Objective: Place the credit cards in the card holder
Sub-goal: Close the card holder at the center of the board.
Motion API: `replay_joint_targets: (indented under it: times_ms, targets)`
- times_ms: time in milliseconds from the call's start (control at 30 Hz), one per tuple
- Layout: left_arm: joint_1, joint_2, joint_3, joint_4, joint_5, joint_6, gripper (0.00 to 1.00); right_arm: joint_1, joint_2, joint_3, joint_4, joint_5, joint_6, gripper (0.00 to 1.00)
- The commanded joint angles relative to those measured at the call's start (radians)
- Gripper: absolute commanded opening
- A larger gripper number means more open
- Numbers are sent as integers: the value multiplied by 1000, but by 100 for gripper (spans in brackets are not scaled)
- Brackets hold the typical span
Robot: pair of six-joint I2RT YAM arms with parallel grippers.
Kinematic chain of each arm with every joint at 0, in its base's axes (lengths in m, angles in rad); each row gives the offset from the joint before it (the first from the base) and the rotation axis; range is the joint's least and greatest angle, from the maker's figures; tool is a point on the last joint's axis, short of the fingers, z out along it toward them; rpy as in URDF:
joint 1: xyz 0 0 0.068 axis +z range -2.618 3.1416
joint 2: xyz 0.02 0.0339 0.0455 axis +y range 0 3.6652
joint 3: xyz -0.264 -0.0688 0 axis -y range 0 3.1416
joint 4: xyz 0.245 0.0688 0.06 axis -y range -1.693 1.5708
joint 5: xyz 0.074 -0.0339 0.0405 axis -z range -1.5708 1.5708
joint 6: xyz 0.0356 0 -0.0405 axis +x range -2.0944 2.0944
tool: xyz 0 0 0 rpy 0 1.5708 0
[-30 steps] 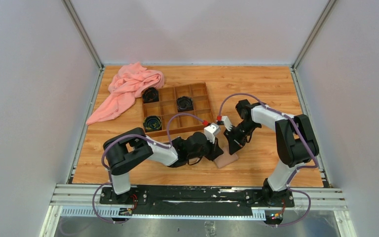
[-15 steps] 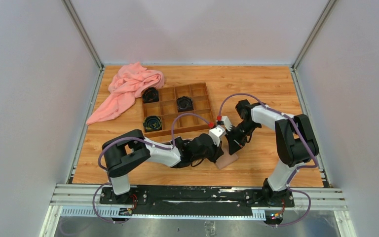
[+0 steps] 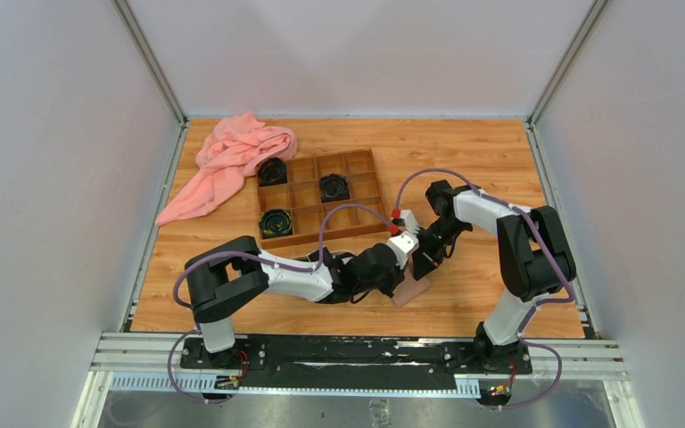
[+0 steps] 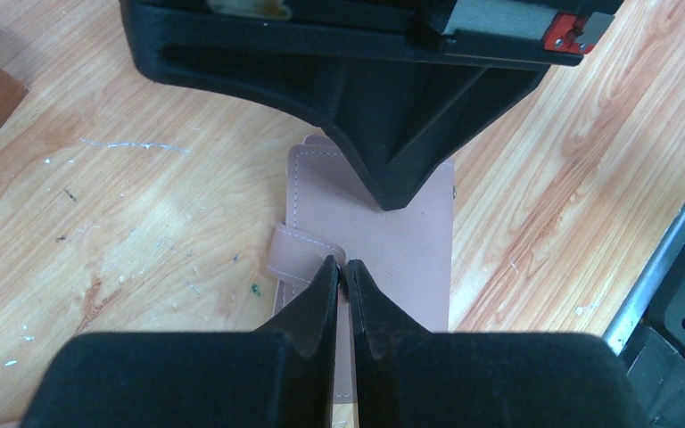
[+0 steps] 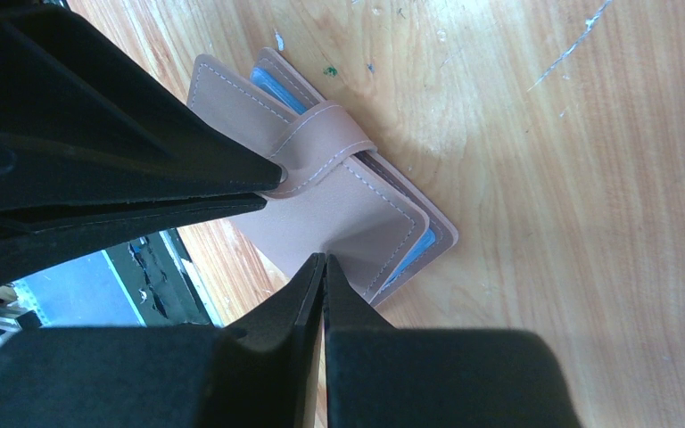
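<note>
Top view first: both arms are bending in toward the same spot on the table (image 3: 482,160), and the two hands are sitting nose to nose over the card holder (image 3: 415,292). The left hand (image 3: 400,278) is pointing at it low from the left side, and the right hand (image 3: 421,267) is pointing down at it from the far side. The card holder is lying flat on the wood right under both sets of tips. Beyond the left hand, a wooden compartment box (image 3: 321,237) is holding three black coiled things (image 3: 334,187), and a pink cloth (image 3: 232,160) is lying bunched up past the box.

Left wrist view: the left hand (image 4: 343,267) is keeping its fingers pressed together with basically no gap, tips resting on the card holder (image 4: 410,250) right beside its strap (image 4: 299,254). I can't tell if they're nipping any leather. The right hand (image 4: 397,192) is touching the cover just ahead of them.

Right wrist view: the right hand (image 5: 324,261) is also closed up tight, tips touching the cover of the card holder (image 5: 357,214) near its edge. The left hand (image 5: 272,183) is meeting the strap (image 5: 325,143) off to the left, and a blue lining (image 5: 278,89) is peeking out at the edges
</note>
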Motion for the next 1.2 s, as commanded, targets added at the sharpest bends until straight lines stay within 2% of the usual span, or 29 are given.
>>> replay_joint_targets:
  times_ms: [0, 700, 1167]
  targets:
    - [-34, 26, 24, -103, 3, 20, 6, 1, 43, -12, 48, 47, -13, 5]
    - [-124, 85, 182, -327, -148, 82, 9, 1, 45, -12, 47, 47, -12, 5]
    - [-130, 99, 219, -402, -137, 63, 19, 1, 42, -11, 45, 46, -13, 5]
